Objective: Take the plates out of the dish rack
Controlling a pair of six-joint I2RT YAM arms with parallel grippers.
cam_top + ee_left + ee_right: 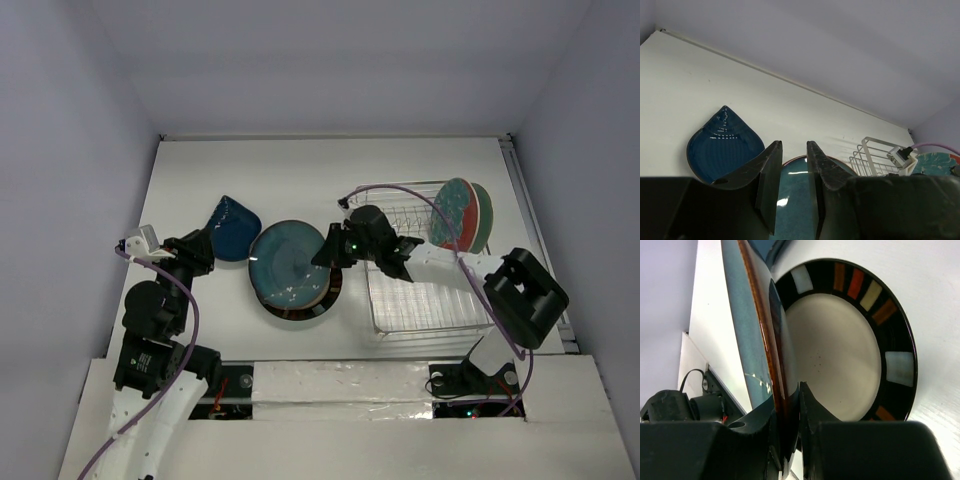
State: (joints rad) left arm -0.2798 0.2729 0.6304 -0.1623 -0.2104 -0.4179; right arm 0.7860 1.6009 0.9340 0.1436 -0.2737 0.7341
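The right hand [786, 390] is pinched onto the rim of a glossy teal plate [745, 340] with a brown edge, one finger on each face. The teal plate sits tilted near the middle of the white worktop [300, 170]. Right under it lies a cream plate [840, 355] with a dark rim of orange, tan and pale blocks, flat on the worktop. From overhead only the near arc of the cream plate shows. Whether the two touch cannot be told.

Towards the left edge of the worktop a dark blue plate [722, 145], drop-shaped with a wavy edge, lies flat. The left hand [792, 145] hovers just beside it, its fingers slightly apart with nothing between them.

The silver wire dish rack [420, 325] stands along the right edge of the worktop. Two pale green plates [458, 212] with red on them stand on edge at its far right end. The right arm reaches across above the rack's left side, and a purple cable [400, 190] arcs over its far end.

Pale grey-lilac walls [330, 60] close in the far, left and right edges of the worktop.
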